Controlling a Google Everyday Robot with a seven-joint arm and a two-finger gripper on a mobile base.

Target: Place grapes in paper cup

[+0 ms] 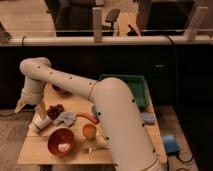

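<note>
The grapes (55, 109), a small dark purple-red bunch, lie on the wooden table (35, 150) near its left side. Just to their left and nearer the front lies the off-white paper cup (40, 123), on its side. My arm reaches over the table from the lower right, bends at the far left and comes down to the gripper (31, 110). The gripper hangs at the table's left edge, just above the paper cup and left of the grapes. It is open, with its two pale fingers spread and nothing between them.
A blue-grey cloth (65, 118) lies right of the grapes, with a long carrot (88, 117) beyond it. An orange bowl (61, 141) and a small orange cup (89, 131) stand near the front. A green bin (135, 91) sits at the back right.
</note>
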